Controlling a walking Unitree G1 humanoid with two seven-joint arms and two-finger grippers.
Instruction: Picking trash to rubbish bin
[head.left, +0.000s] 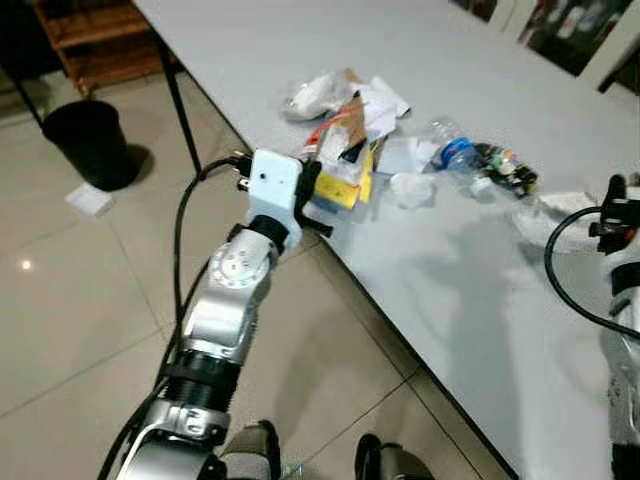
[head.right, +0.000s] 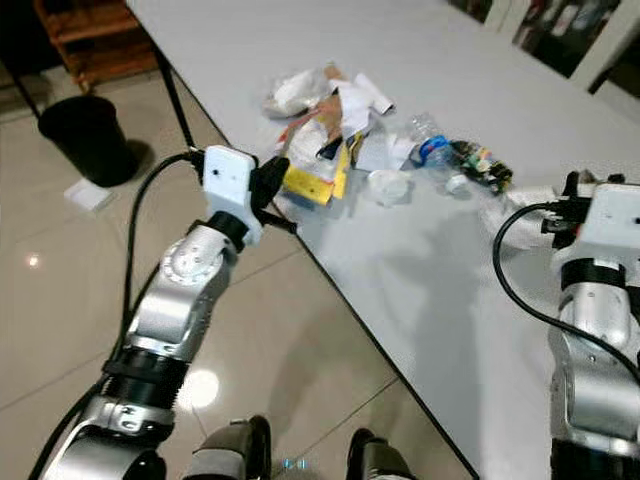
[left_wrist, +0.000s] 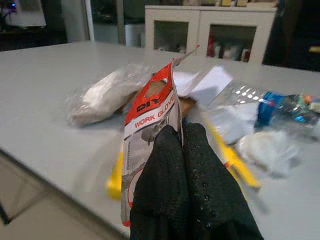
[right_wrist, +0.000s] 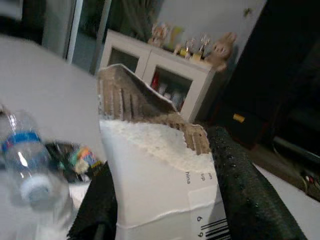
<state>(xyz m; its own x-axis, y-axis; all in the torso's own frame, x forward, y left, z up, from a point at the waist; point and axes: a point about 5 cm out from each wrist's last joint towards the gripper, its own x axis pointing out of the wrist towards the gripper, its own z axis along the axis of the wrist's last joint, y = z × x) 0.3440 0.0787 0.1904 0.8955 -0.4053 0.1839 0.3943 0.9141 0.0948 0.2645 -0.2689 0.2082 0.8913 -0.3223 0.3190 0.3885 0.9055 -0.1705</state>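
Gripping: the left gripper has its two black fingers pressed together on a red and white glove packet printed "WORK GLOVE", at the near left edge of the trash pile.
Right fingers: the right gripper has its fingers apart with a torn white carton clamped between them, brown ragged edge uppermost, over the right side of the table.
Trash pile: lies on the grey table near its left edge, between the two arms.
Yellow packet: just beside the left gripper, partly under the glove packet.
Crumpled bag: whitish, at the far left of the pile.
White papers: at the far side of the pile, touching the bag.
Plastic bottle: clear with a blue label, lying on its side to the right of the pile.
Colourful wrapper: dark, just right of the bottle.
White wad: crumpled, near the bottle on the near side.
Rubbish bin: black, on the tiled floor far left, well apart from the table's trash.
White scrap: on the floor just beside the bin.
Wooden shelf: beyond the bin.
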